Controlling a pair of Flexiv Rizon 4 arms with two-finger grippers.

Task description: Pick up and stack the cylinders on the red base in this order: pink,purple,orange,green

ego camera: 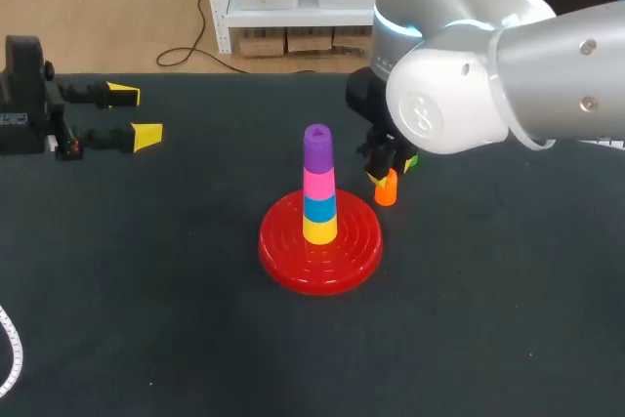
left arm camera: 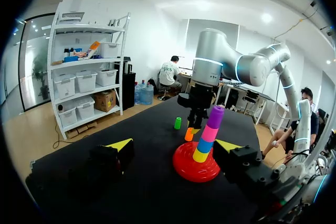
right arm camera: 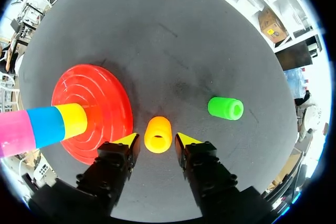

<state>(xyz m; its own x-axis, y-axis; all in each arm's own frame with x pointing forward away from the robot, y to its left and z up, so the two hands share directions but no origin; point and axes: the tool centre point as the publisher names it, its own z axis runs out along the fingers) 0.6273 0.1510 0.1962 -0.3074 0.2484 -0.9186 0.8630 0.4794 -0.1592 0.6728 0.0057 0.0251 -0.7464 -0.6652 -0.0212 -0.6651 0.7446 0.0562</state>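
The red base (ego camera: 293,266) carries a stack of yellow, blue, pink and, topmost, the purple cylinder (ego camera: 316,148). By the task's order, orange goes on next. The orange cylinder (ego camera: 386,188) stands on the table just beside the base, on the right arm's side. The right gripper (right arm camera: 157,141) is lowered around it with its jaws spread: a yellow tip sits on either side of the cylinder, and a thin gap shows at each, so nothing is pinched yet.

The main risk is an uneven close. If one finger meets the small cylinder first, it could push it over or slide it against the base's rim. The finger nearer the base also has little room and may catch that rim.

After the lift, the stack on the base is tall. A low or hurried approach could strike the purple cylinder and knock the column askew.

The green cylinder (right arm camera: 226,107) lies farther from the base than the orange one, near enough to be nudged.

The left gripper (ego camera: 135,114) hangs well away from the base, jaws apart and empty.
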